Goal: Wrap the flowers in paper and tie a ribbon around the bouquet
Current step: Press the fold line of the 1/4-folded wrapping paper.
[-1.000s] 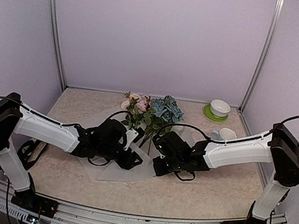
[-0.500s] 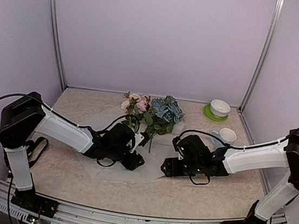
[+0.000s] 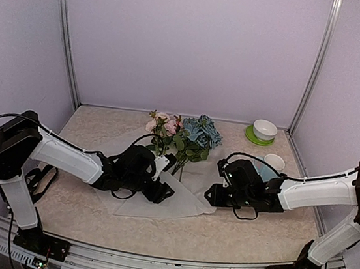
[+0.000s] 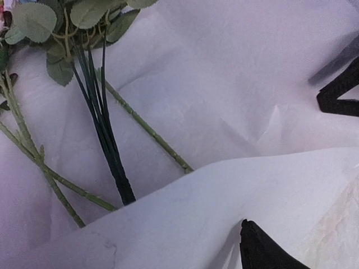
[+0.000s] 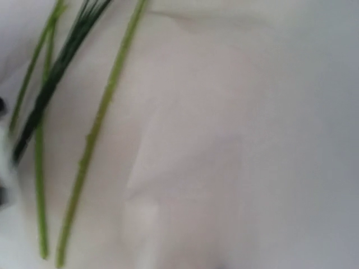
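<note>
Wrist views show wiry stems [image 4: 106,129] on creased, seemingly frosted paper [image 4: 224,84]; whether left gripper [image 3: 160,192] or right gripper [image 3: 212,194] grips, I cannot tell.

A robotics lab booth, I'd say: lilac walls [image 3: 191,44] and metal posts [image 3: 67,35] are enclosing a table [image 3: 253,234] carrying two robot arms [image 3: 65,156].

Lilac walls [image 3: 191,44], metal corner posts [image 3: 68,35], mottled beige tabletop [image 3: 253,232].
</note>
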`<state>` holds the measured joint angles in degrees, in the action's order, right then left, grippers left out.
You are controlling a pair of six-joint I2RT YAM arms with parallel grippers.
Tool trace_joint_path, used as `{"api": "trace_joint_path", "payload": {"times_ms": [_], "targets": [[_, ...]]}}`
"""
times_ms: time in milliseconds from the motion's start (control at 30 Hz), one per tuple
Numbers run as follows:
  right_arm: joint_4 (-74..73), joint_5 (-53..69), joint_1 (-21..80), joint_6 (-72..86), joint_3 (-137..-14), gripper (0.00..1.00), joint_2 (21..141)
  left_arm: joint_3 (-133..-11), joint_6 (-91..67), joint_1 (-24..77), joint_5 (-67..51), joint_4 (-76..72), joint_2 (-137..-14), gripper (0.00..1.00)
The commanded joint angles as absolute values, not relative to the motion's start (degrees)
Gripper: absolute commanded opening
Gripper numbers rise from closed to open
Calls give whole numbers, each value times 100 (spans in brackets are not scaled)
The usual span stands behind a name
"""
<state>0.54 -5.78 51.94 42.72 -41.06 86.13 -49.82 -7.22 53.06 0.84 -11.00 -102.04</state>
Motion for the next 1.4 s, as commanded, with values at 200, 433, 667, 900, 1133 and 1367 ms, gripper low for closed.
{"api": "trace_joint_path", "payload": {"times_ms": [200, 433, 667, 900, 1133, 1367], "targets": [[-140, -804, 5141, 4371, -3985, 10, 8584, -4280, -1034, 4725, -677, -1619, -9032, 80], [-196, -809, 5139, 4240, -4055, 9, 8607, -3985, -998, 4731, -116, -1265, -8764, 84], [-175, -760, 5141, 4145, -4111, 8, 8630, -3555, -1056, 4632, -1241, -1627, -8640, 77], [-325, -863, 5141, 4094, -4141, 9, 8574, -3810, -1114, 4480, -1759, -1633, -9119, 10], [-849, -1082, 5137, 4078, -4302, 9, 8697, -4727, -645, 4387, -1646, -1197, -9515, 0], [-1020, -1022, 5136, 4184, -4157, 20, 8440, -5482, -114, 4393, -1505, -546, -10589, 0]]}}
